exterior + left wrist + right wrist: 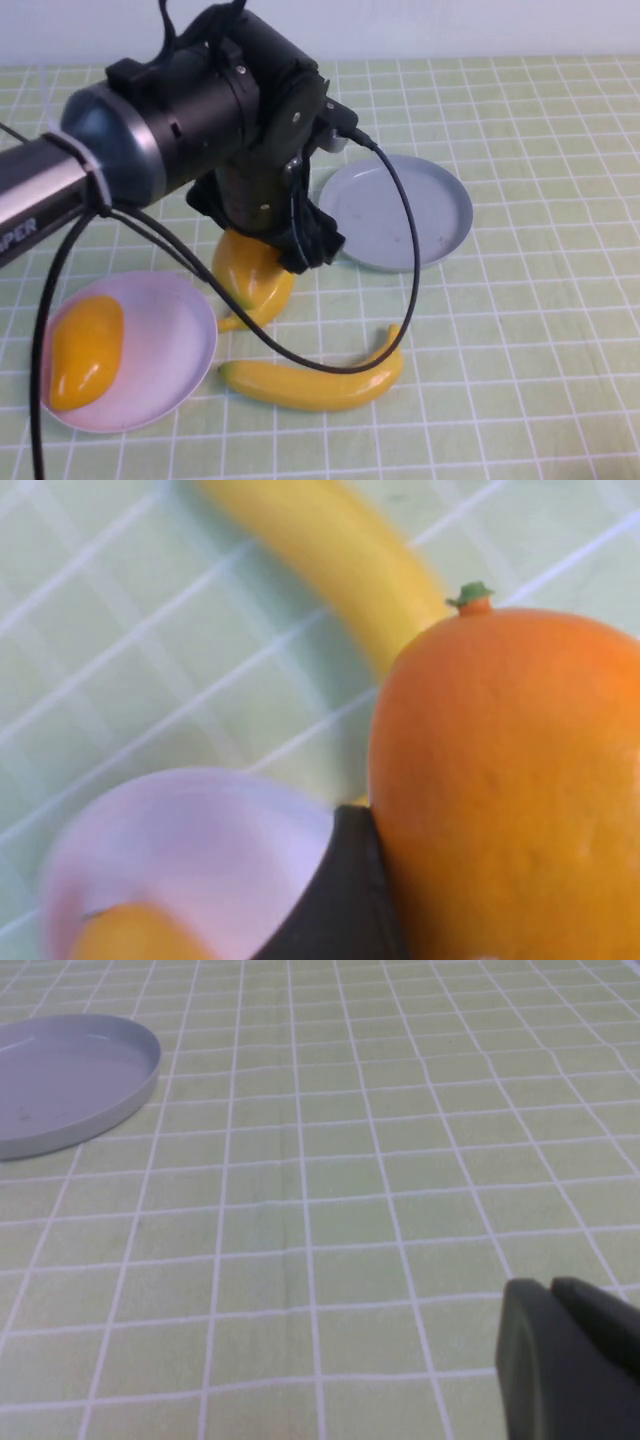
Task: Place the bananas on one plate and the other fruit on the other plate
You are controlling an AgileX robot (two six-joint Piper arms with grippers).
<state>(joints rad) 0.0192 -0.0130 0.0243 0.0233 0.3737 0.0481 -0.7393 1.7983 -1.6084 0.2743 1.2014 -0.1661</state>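
Note:
My left gripper [275,240] hangs over the table's middle, shut on an orange-yellow mango [250,268]. The mango fills the right part of the left wrist view [500,780], with one black finger [345,900] against its side. A second mango [85,350] lies on the pale pink plate [180,345]. One banana [315,380] lies on the cloth in front. The other banana [240,318] shows only its tip beneath the held mango. The grey-blue plate [395,215] is bare. My right gripper [575,1360] is shut and empty, low over the cloth, and out of the high view.
The table has a light green cloth with a white grid [540,330]. My left arm's black cable [410,250] loops down over the grey plate's near side and the front banana. The grey plate's rim [90,1110] also shows in the right wrist view.

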